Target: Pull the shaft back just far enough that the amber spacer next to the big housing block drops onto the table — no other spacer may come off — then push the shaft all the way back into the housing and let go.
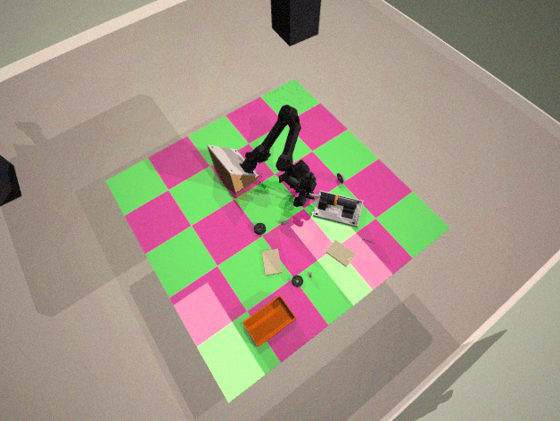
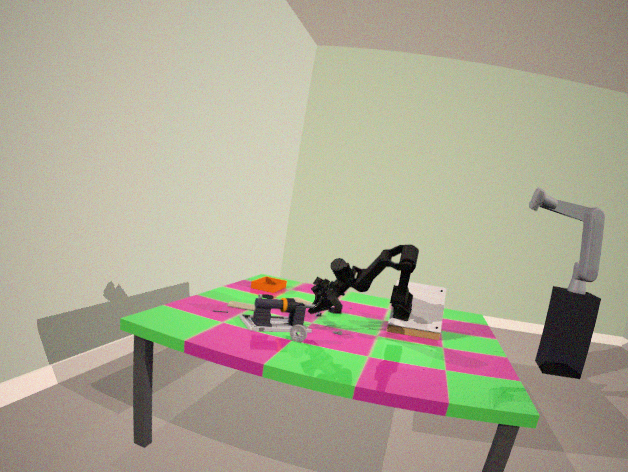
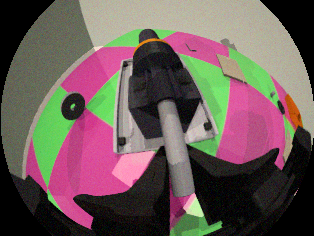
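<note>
green-and-pink checkered table (image 1: 158,221) (image 2: 324,334) (image 3: 100,175), pale green walls (image 1: 520,380) (image 2: 456,152)

Tabletop (image 1: 171,276) (image 2: 406,400) checkered green and magenta; tray (image 1: 268,320) (image 2: 268,285) orange; shaft (image 3: 175,150) grey; spacer (image 1: 335,199) (image 2: 285,304) (image 3: 152,43) amber.

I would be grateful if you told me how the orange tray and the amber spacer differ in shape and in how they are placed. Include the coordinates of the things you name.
The orange tray (image 1: 254,337) (image 2: 268,289) is an open rectangular box, whereas the amber spacer (image 1: 335,199) (image 2: 284,304) is a narrow band. The tray sits directly on the table, while the spacer is held up on the assembly above its pale base plate. The tray is also much larger than the spacer. Both are orange-toned.
</note>
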